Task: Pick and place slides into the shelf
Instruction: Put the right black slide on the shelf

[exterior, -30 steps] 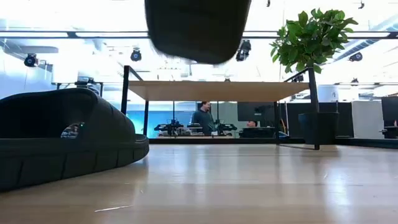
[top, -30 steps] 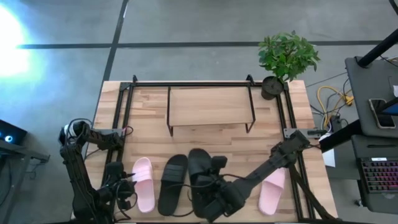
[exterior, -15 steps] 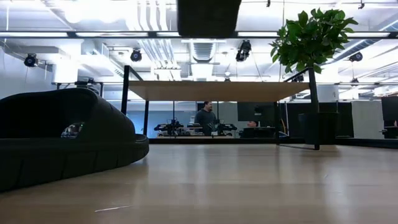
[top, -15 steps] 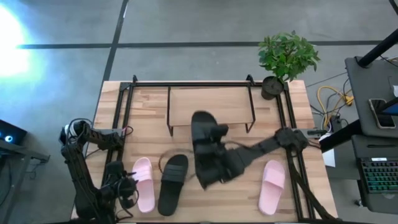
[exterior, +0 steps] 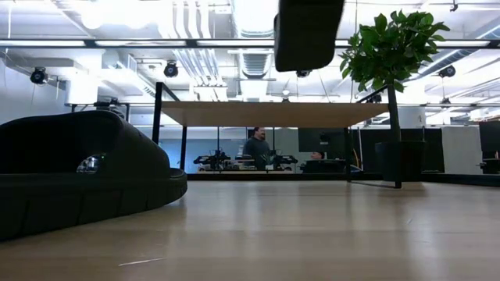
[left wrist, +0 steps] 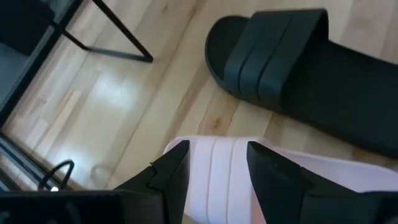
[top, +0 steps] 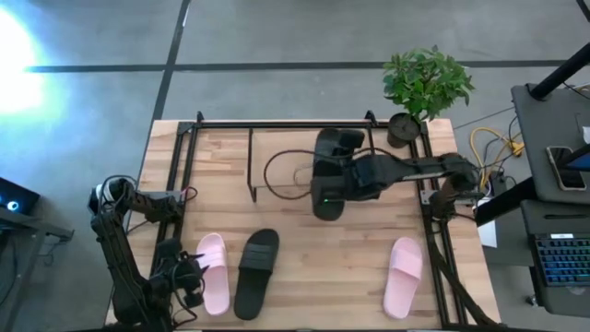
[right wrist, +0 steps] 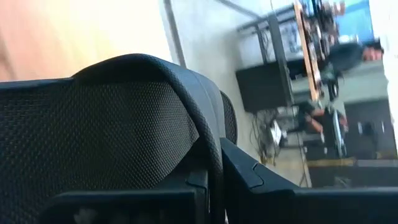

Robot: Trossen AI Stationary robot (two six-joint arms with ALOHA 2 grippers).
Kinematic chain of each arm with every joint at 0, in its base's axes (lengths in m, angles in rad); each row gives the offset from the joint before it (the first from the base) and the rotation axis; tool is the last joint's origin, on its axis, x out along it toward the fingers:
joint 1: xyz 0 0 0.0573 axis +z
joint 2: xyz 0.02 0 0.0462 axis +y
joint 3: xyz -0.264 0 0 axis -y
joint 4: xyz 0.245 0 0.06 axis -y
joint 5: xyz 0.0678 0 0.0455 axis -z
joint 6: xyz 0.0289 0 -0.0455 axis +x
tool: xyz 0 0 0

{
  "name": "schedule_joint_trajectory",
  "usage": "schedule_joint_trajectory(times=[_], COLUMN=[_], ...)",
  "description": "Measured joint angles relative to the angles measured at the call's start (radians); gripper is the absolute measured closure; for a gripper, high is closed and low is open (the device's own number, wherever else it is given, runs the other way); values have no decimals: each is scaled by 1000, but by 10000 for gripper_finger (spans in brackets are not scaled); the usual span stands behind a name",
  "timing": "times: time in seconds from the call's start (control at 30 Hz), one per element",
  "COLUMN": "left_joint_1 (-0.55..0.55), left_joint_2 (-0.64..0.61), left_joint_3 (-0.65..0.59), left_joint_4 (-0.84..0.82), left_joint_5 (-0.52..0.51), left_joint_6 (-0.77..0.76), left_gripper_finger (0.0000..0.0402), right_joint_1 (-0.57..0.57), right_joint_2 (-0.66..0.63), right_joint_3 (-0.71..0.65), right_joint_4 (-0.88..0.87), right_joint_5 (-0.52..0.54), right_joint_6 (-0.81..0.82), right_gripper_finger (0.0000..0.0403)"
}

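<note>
The right tool [top: 334, 189] is grasping a black open-toe slide [top: 329, 175], holding it in the air over the right part of the low black-framed shelf with light wood top [top: 309, 157]. The left tool [left wrist: 214, 165], fingers released, is hovering over the pale pink slide [top: 214, 272] near the bench's [top: 369, 249] near-left corner.

Black slide [right wrist: 112, 124] very close, filling lower left and centre of frame, its mesh strap arching from left edge to centre. Dark finger [right wrist: 261, 180] pressed against it at lower right. Blurred pale wood in upper left. Grey floor, dark cabinet [right wrist: 264, 87] and person [right wrist: 348, 56] at upper right.
</note>
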Motion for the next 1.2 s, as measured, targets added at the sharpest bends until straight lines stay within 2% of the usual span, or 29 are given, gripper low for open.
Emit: schedule_joint_trajectory(times=[0.17,0.3,0.43,0.57,0.73,0.9,1.2], left_joint_1=[13,39,68,92,116,136,170], left_joint_2=[-14,-21,-29,-32,-33,-32,-33], left_joint_3=[-22,-29,-33,-41,-42,-44,-44], left_joint_4=[0,0,-1,-1,0,0,0], left_joint_5=[-8,-8,-9,-8,-9,-8,-8], left_joint_6=[-1,2,8,8,10,55,161], left_gripper_finger=[256,256,256,256,256,256,256], right_joint_1=[-27,-88,-153,-210,-277,-306,-320], right_joint_2=[-57,-79,-99,-130,-132,-132,-128], right_joint_3=[-172,-279,-353,-401,-421,-456,-484], right_joint_4=[209,322,461,636,661,707,743], right_joint_5=[-7,-47,-81,-132,-206,-219,-246], right_joint_6=[-199,-283,-365,-513,-547,-599,-570], right_gripper_finger=[390,390,390,390,390,390,385])
